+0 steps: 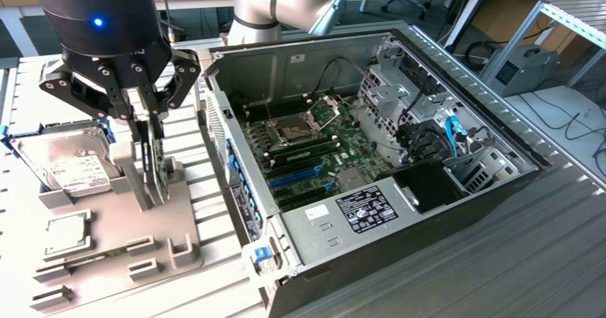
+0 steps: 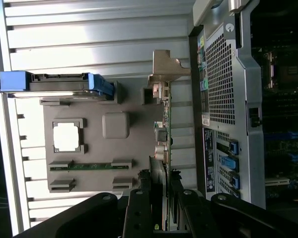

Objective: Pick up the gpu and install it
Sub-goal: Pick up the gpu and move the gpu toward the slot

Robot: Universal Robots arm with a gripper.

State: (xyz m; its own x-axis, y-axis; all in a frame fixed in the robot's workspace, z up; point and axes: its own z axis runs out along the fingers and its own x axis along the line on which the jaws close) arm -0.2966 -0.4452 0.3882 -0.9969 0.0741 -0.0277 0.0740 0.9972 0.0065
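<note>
The gpu (image 1: 164, 163) stands on edge in the grey holder tray (image 1: 113, 250), a thin dark board with a silver end bracket (image 2: 166, 67). My gripper (image 1: 147, 124) hangs straight down over it, and its two fingers press the card from both sides. In the wrist view the gpu (image 2: 165, 131) runs edge-on between the black fingers (image 2: 139, 203), with the gripper (image 2: 161, 201) shut on the gpu. The card's lower edge still sits at the tray. The open computer case (image 1: 530, 163) lies on the exterior view's right, its motherboard and blue expansion slots (image 1: 294, 179) exposed.
On the tray are also a hard drive (image 1: 67, 167) in a blue bracket, a square processor chip (image 1: 68, 233) and a memory stick (image 2: 89, 166). The case's perforated rear wall (image 2: 221, 99) stands close beside the gpu. Cables and a drive cage (image 1: 416, 112) crowd the case's far side.
</note>
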